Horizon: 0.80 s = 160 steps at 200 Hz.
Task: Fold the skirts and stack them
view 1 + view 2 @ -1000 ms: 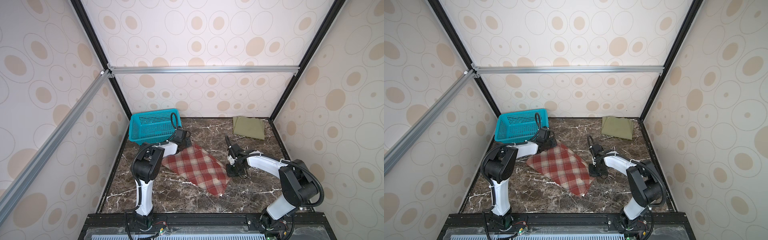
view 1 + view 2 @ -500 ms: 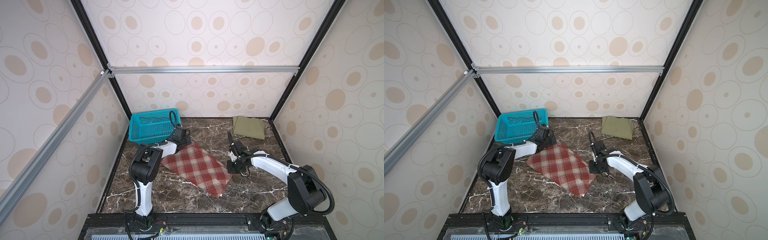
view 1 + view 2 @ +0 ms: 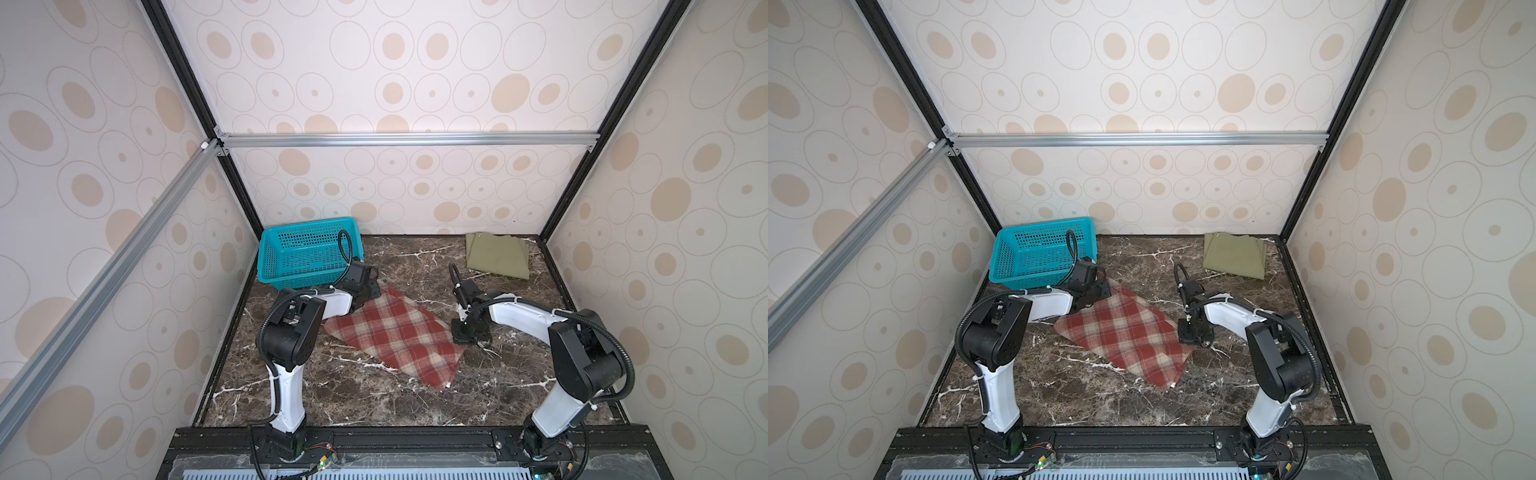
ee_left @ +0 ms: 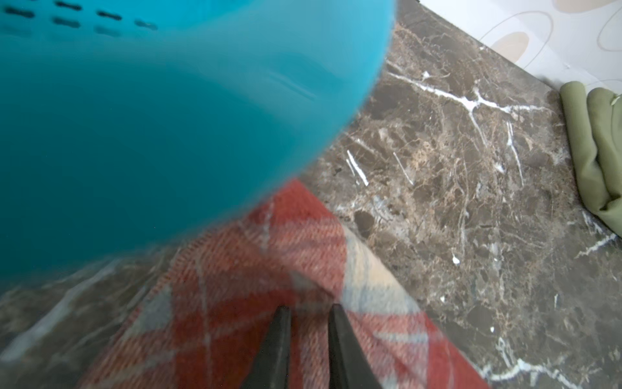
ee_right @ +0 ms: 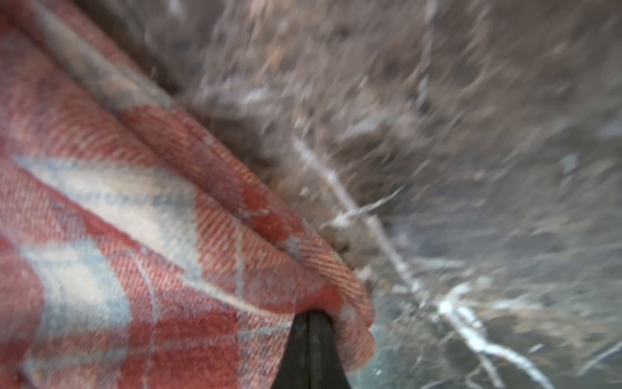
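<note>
Plaid skirt (image 3: 392,332), seemingly soft and limp, lies folded on tabletop (image 3: 415,399): left fingers (image 4: 279,350) slightly apart at its corner, right fingers (image 5: 299,357) closed, tips at its edge; lift by 2 corners.

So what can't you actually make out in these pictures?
Left fingers: covered by their own wrist in both top views; left wrist view doesn't settle whether they pinch the plaid skirt.
Olive skirt: cut off by the left wrist view's edge.
Teal basket: blurred, too close, left wrist view.
Table: smeared by blur, right wrist view.
</note>
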Motion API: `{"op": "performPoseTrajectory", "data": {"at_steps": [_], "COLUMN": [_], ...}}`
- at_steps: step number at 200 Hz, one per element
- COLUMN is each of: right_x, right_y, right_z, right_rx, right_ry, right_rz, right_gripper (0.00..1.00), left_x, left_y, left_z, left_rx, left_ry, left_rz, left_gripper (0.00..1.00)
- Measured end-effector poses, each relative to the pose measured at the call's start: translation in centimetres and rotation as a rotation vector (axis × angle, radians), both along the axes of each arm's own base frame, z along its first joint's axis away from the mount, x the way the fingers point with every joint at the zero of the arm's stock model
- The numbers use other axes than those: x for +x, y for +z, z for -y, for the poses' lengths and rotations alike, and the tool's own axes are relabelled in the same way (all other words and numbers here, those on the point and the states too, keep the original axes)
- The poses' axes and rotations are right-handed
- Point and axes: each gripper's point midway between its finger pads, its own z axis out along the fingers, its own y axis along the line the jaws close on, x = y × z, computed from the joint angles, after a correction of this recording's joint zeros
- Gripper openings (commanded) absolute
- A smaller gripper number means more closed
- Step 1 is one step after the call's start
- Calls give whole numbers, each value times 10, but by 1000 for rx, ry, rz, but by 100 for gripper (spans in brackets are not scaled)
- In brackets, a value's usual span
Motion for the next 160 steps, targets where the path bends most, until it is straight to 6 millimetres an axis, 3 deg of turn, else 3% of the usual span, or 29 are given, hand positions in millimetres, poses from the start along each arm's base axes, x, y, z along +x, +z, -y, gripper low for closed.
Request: {"op": "performPoseTrajectory", "data": {"at_steps": [45,64,84,108,122,136,160], "right_x": [47,52,50,35,18,-2,-36], "right_y": [5,16,43,86,96,91,62], "right_z": [19,18,11,-4,-14,-21,-22], "right_rx": [-29,-20,6,73,113,141,160], "right_ry": [-30,-22,-8,27,52,61,45], "right_rz": [64,96,153,251,269,244,141], "right_gripper": [0,0,0,0,0,0,0], "left_x": [-24,-35,-51,-76,-91,-108,-133], "left_y": [16,31,47,55,49,37,14], "left_z": [-10,-15,-22,-30,-35,-40,-50], "left_rx": [-10,-18,-21,-27,-27,-19,-3], "left_ry": [13,16,19,17,15,17,23], "left_rz": [2,18,32,24,-1,-42,-112], "left_gripper": [22,23,24,25,25,25,25]}}
